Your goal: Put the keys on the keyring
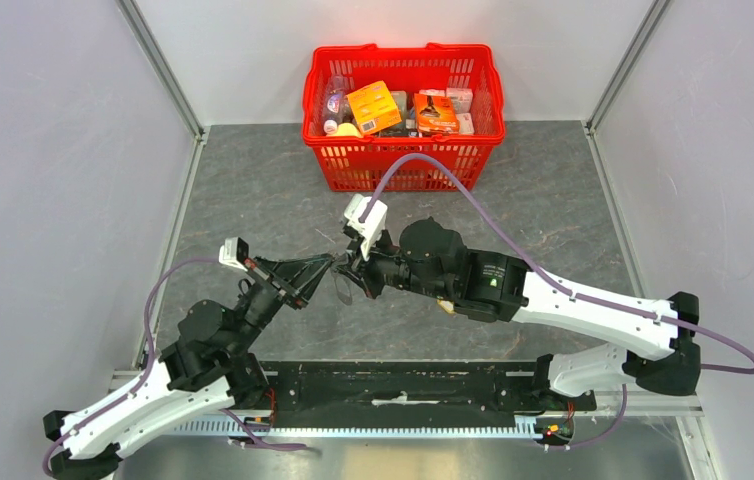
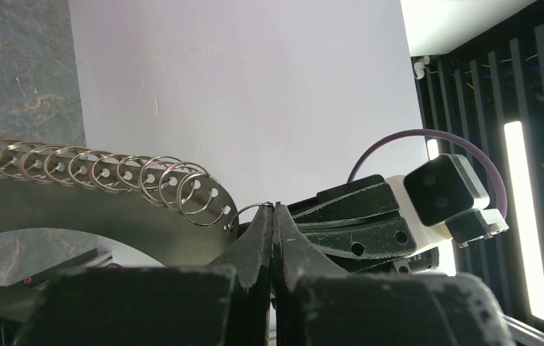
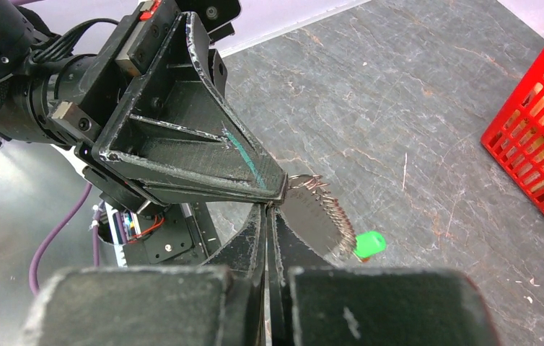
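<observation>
Clearly the left gripper (image 2: 274, 210) pinches the keyring (image 3: 312, 216) by its thin ring in mid-air, the green key (image 3: 369, 244) near the strap's end; the right gripper (image 3: 268, 216), pressed together, meets it tip-to-tip, so any tug could wrench the ring free

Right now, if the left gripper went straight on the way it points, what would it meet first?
Most likely the right gripper: its shut fingers face the left gripper almost tip to tip, with only the end of the keyring between them. Exact depth is unclear.
</observation>
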You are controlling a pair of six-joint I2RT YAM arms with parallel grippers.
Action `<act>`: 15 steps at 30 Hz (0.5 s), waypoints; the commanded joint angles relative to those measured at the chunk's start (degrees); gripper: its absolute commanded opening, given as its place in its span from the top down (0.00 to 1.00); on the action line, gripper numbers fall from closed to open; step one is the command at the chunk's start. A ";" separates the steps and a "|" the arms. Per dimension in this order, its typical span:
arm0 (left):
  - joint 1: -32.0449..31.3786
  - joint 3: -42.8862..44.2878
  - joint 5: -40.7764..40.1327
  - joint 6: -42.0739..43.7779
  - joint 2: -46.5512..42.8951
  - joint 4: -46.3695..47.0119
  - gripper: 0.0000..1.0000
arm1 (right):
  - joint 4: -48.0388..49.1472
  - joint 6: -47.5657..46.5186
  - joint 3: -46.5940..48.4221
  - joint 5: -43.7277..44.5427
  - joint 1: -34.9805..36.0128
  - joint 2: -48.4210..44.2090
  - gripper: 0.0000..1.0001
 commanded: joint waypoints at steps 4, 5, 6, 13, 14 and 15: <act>-0.56 -1.01 6.08 -2.61 -0.25 2.53 0.92 | 3.55 -1.14 2.20 0.50 0.36 -2.68 1.00; -0.55 -1.14 6.39 -2.75 -0.25 2.53 0.90 | 3.54 -1.08 2.16 0.61 0.33 -3.11 1.00; -0.55 -1.26 6.74 -2.82 -0.34 2.40 0.88 | 3.45 -0.99 2.03 0.96 0.37 -3.47 1.00; -0.56 -1.41 10.44 -3.02 0.51 2.01 0.77 | 1.72 -1.41 3.19 2.50 0.37 -4.55 1.00; -0.56 -1.33 11.10 -3.02 0.62 2.00 0.76 | 1.01 -1.44 3.61 2.52 0.37 -4.50 1.00; -0.53 -1.37 11.74 -3.02 0.59 1.92 0.76 | 0.56 -1.47 3.98 2.74 0.37 -4.60 1.00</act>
